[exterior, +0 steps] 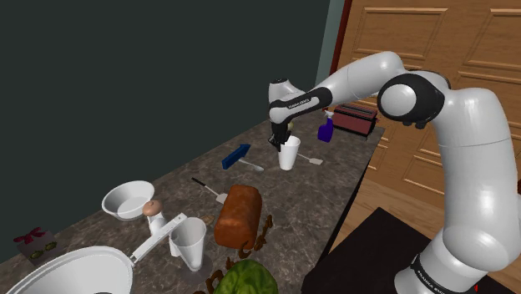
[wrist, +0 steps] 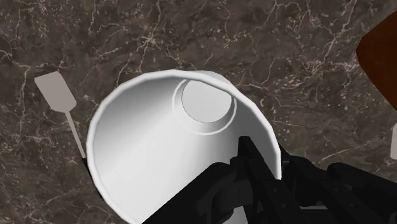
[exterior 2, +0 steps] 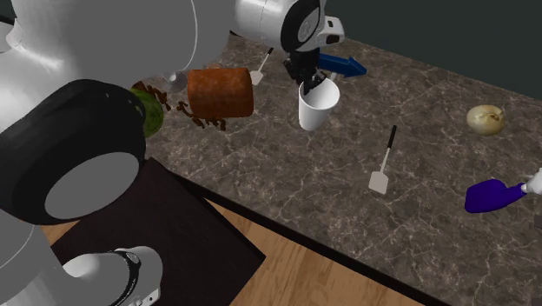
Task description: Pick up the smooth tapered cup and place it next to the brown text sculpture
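The black gripper (exterior: 282,142) pinches the rim of the white tapered cup (exterior: 289,155), one finger inside the wall and one outside. The cup is directly beneath it, mouth up, its long axis near upright, at the marble counter (exterior: 338,167). The brown text sculpture (exterior: 255,240) lies beside the bread loaf (exterior: 236,215), toward the loaf's lower right in the shoulder view.
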Robot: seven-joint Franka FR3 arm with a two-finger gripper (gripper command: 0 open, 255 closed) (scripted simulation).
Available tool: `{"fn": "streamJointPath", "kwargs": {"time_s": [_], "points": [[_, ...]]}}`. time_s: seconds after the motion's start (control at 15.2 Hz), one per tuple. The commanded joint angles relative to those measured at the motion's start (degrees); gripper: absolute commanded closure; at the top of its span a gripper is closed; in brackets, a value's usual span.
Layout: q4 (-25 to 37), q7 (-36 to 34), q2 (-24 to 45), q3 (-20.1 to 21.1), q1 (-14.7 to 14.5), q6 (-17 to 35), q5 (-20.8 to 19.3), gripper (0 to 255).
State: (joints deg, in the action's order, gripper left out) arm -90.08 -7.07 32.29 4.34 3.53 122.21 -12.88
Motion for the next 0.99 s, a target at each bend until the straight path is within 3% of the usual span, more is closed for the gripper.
{"fn": "streamJointPath", "kwargs": {"time_s": [0.0, 0.92], "points": [[0.50, 0.26, -0.70, 0.08, 0.04, -1.18, 0.17, 255], [5.54, 1.89, -4.48, 0.50, 0.06, -9.88, 1.17, 255]]}}
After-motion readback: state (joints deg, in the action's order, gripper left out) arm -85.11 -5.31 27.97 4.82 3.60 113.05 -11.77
